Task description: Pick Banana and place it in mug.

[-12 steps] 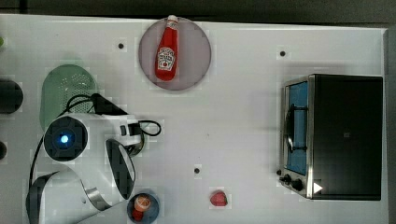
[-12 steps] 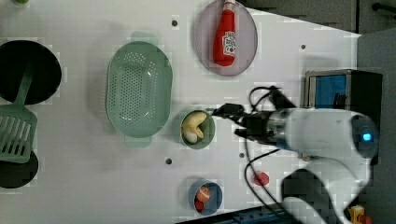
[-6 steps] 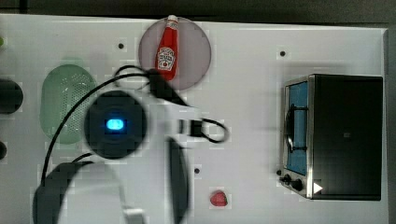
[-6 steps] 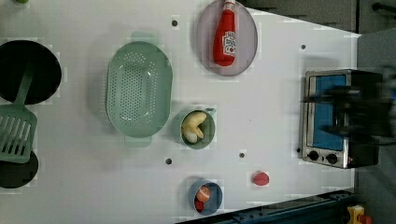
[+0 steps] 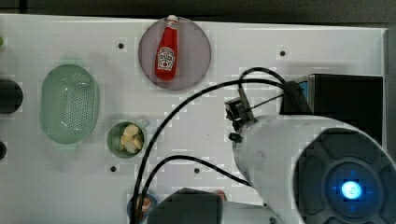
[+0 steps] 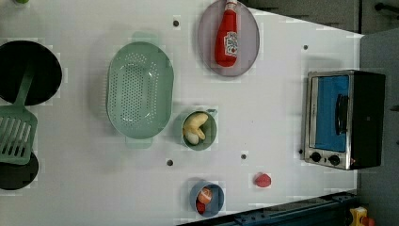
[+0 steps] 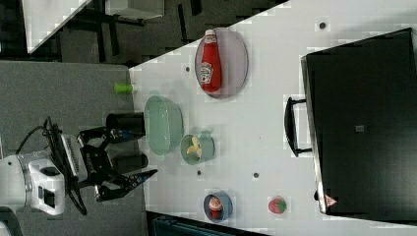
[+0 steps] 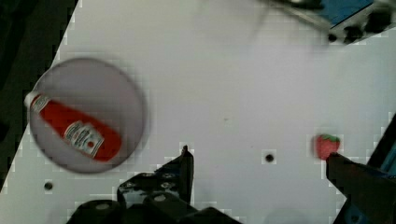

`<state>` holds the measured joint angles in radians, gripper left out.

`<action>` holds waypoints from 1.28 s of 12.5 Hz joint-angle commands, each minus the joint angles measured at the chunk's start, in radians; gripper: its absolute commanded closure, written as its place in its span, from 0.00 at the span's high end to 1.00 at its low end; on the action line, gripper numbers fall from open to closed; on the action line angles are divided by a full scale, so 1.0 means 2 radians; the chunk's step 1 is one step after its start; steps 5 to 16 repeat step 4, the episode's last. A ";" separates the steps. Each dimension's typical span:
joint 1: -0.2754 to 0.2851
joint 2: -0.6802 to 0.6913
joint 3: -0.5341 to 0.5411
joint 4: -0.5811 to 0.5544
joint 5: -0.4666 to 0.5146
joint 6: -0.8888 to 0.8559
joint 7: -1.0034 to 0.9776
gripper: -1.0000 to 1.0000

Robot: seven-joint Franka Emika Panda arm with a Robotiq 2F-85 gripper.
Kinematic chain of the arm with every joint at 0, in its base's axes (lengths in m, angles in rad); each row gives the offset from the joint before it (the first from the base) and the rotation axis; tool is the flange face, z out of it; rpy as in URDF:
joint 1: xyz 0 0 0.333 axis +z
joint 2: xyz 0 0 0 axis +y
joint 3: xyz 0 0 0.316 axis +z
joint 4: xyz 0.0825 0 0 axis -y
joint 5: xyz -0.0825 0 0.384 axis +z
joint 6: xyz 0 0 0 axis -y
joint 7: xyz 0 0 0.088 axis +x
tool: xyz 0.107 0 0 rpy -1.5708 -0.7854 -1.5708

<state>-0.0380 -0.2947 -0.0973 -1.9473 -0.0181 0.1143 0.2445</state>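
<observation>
The pale yellow banana lies inside the small pale green mug, beside the colander. In the left view the banana curls within the mug, and in the right view its segments stick up from the mug. My gripper hangs at the right view's left, apart from the mug, its two dark fingers spread open with nothing between them. In the wrist view the gripper is open over bare white table. My white arm covers the top view's lower right.
A ketchup bottle lies on a grey plate. A green perforated colander sits next to the mug. A toaster oven, a red strawberry, a blue bowl, a black pan and a green spatula stand around.
My arm has pulled back from the mug and swung toward the top view's right, leaving the left view. The banana stays in the mug. The gripper stays open.
</observation>
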 commanded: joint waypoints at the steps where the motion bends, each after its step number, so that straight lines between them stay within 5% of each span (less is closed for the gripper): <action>1: 0.024 0.008 0.012 0.007 0.004 -0.027 -0.041 1.00; 16: 0.025 0.017 0.012 0.007 0.004 -0.020 -0.041 1.00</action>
